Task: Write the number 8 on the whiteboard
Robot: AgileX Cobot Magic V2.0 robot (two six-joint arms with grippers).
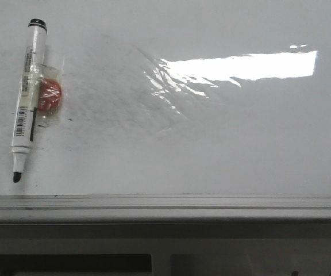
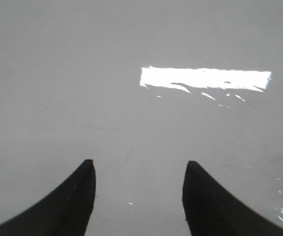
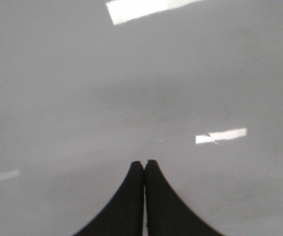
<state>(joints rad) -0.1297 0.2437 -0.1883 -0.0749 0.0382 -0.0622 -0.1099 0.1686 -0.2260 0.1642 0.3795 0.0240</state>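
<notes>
Whiteboard [image 1: 211, 144] carries no 8 yet, only grey smudges and glare. Marker [image 1: 26, 98], uncapped, lies flat with a red disc [image 1: 49, 96] taped to it, in neither wrist view. Left hand [image 2: 139, 169] hovers parted over bare board; right hand [image 3: 144, 164] is pressed together, empty. Risk: a grip over tape and disc could skew the tip.

marker [image 1: 26, 98]: white barrel, black cap end up, dark tip down, barcode label along the barrel, uncapped, lying near-upright at far left. red round piece [image 1: 49, 96]: taped under clear film, touching the marker's right side.
</notes>
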